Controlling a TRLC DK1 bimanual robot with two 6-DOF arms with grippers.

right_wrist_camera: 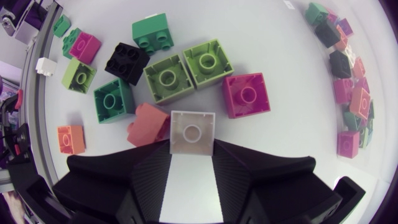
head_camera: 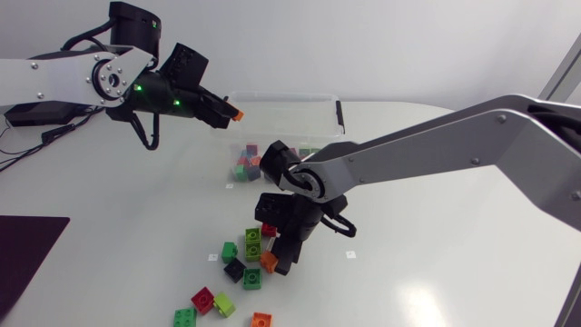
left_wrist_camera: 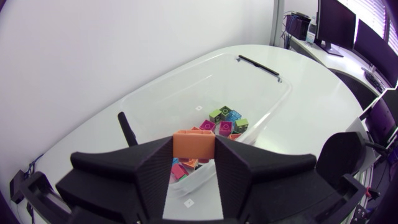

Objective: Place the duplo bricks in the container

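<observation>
Left pincer (left_wrist_camera: 193, 154): narrow, both fingers pressed against the sides of an orange brick (left_wrist_camera: 193, 143). The brick hangs clear of the tabletop (head_camera: 436, 227), over the near wall of the clear container (left_wrist_camera: 273, 102). In the head view this pincer is at the container's left end, above the rim. Inside the container is a heap of mixed bricks (left_wrist_camera: 225, 123), pink, green, blue and orange, gathered toward the wall below the pincer.

Right pincer (right_wrist_camera: 193, 158): low over the loose pile in front of the container, also narrow. A white brick (right_wrist_camera: 193, 132) sits between the fingertips, hollow side up, with both fingers against its sides. White on white, so I cannot tell whether it is off the tabletop.

- A salmon brick (right_wrist_camera: 148, 124) touches the white brick, just beside one finger.
- Directly ahead are two light green bricks (right_wrist_camera: 168, 78) side by side, hollow sides up.
- A magenta brick (right_wrist_camera: 247, 94) lies at one end of that pair, a dark green brick (right_wrist_camera: 114, 101) at the other.
- A black brick (right_wrist_camera: 127, 62) and a studded green brick (right_wrist_camera: 152, 34) lie beyond.
- Further out, apart from the cluster, are an olive brick (right_wrist_camera: 79, 74), a pink brick (right_wrist_camera: 85, 46) and a small orange-pink brick (right_wrist_camera: 70, 138).
</observation>
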